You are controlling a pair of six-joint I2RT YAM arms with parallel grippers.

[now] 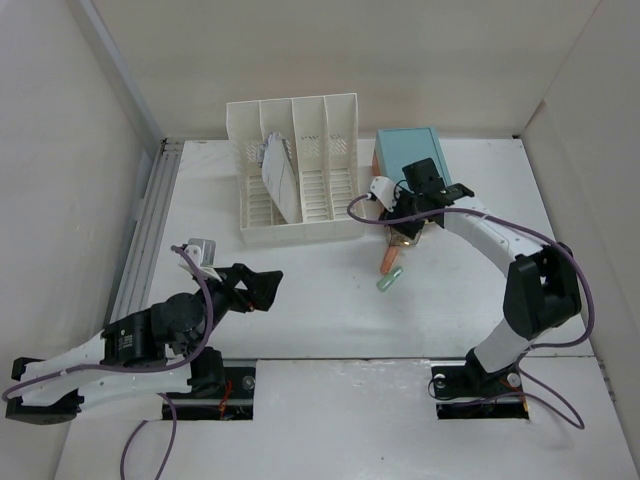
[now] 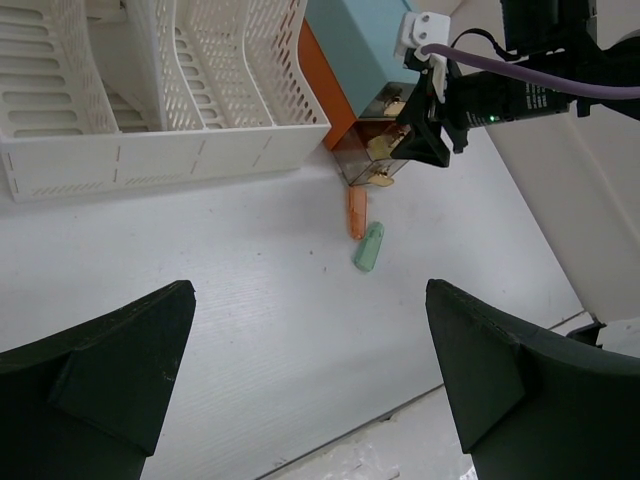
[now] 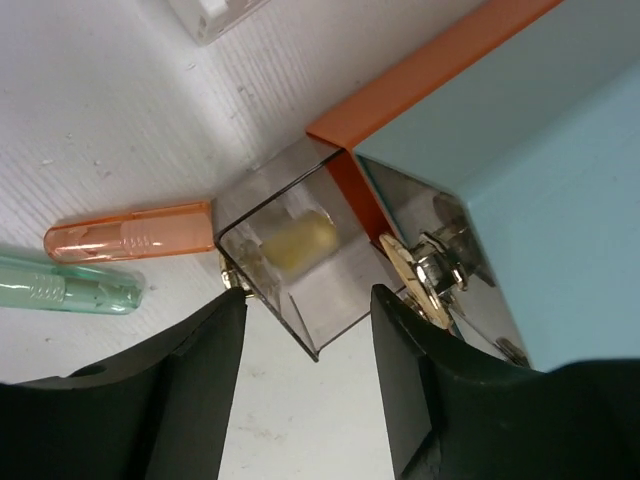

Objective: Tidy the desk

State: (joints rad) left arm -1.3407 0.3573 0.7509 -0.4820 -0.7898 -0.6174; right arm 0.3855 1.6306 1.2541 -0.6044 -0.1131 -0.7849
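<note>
Robot arms at work on a white tabletop [image 1: 320,310]: the right tool [image 3: 310,300] hangs at the front of the teal drawer box [image 1: 410,160]. Its jaws are parted on either side of a clear drawer [image 3: 290,290] that stands pulled out of the box. Whether the fingers [image 3: 420,390] touch the drawer cannot be told. A pale yellowish lump [image 3: 298,240] lies inside the drawer, and a brass knob [image 3: 405,270] shows on the box front just beside it. An orange pen [image 3: 130,235] lies with one end at the drawer's outer corner. A green pen [image 3: 70,290] lies just beside it, farther from the box. The tabletop spreads out from the box toward both arm bases, with a grey rail [image 1: 150,225] along the edge well apart from the box. A white slotted file rack [image 1: 310,215] stands just beside the box, with a pale booklet [image 1: 280,172] leaning in one slot. The left tool [image 1: 268,290] hovers well apart from the box, past the rack, with its jaws spread wide and nothing between them.
</note>
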